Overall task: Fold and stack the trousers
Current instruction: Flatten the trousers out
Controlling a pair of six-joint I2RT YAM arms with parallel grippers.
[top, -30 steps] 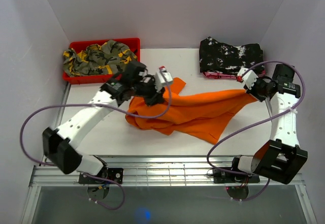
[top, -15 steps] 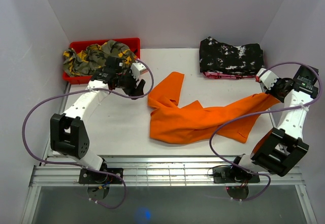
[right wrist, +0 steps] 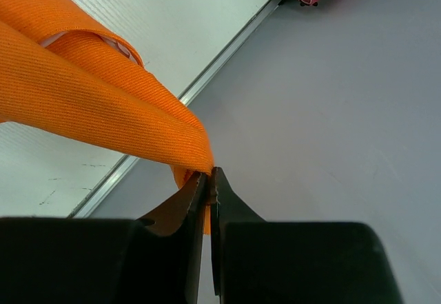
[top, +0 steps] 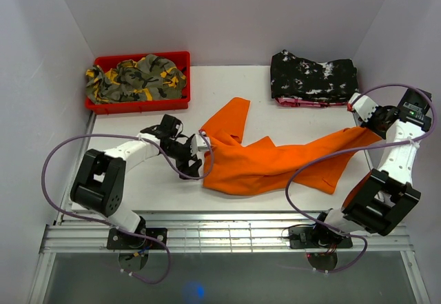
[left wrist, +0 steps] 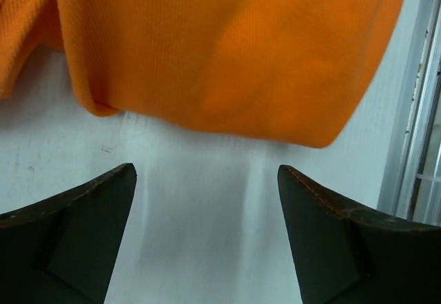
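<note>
The trousers [top: 269, 163] lie across the table [top: 148, 121], long axis running left to right. The left gripper [top: 196, 158] is open and empty, just left of their near-left edge. The right gripper [top: 365, 126] pinches the right leg end.

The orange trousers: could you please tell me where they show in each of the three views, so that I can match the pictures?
Top external: the trousers lie across mid-table, between the left tool and the right tool.
Left wrist: the trousers fill the upper half, just beyond the open tool.
Right wrist: a band from the upper left, its end pinched in the shut tool.
Shared landmark: the white table.
</note>
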